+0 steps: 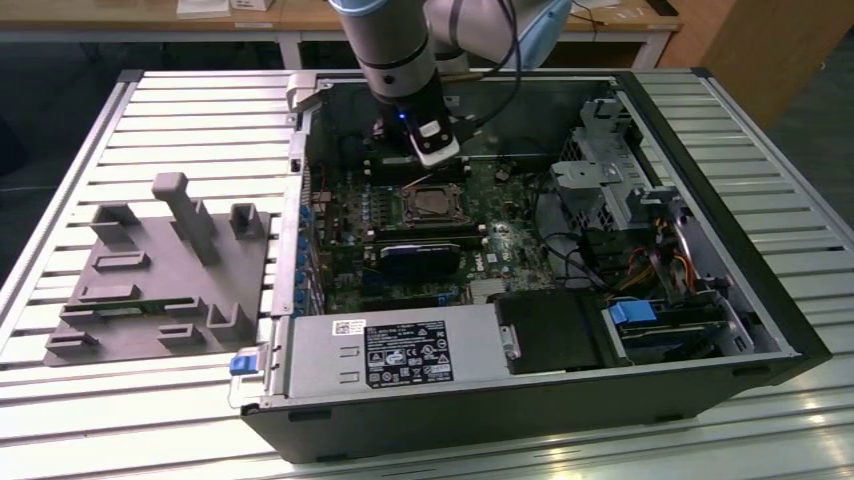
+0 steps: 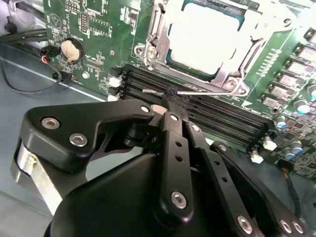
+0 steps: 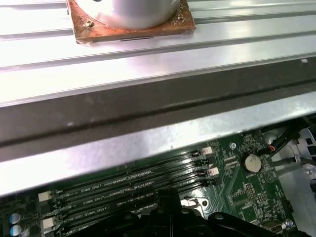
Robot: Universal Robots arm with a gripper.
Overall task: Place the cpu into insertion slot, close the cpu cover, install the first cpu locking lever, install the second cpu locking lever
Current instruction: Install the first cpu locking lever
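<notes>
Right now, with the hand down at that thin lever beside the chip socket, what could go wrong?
1. The hand appears to pinch the lever only at its very tips, so the wire could slip free and snap away.
2. The tips sit right above the memory slots; pressing lower might scrape them.
3. The cover lies over the chip; if the lever misses its catch, the cover may not clamp.

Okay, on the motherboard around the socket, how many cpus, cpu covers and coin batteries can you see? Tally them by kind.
cpu: 1
cpu cover: 1
coin battery: 1
Total: 3
</notes>
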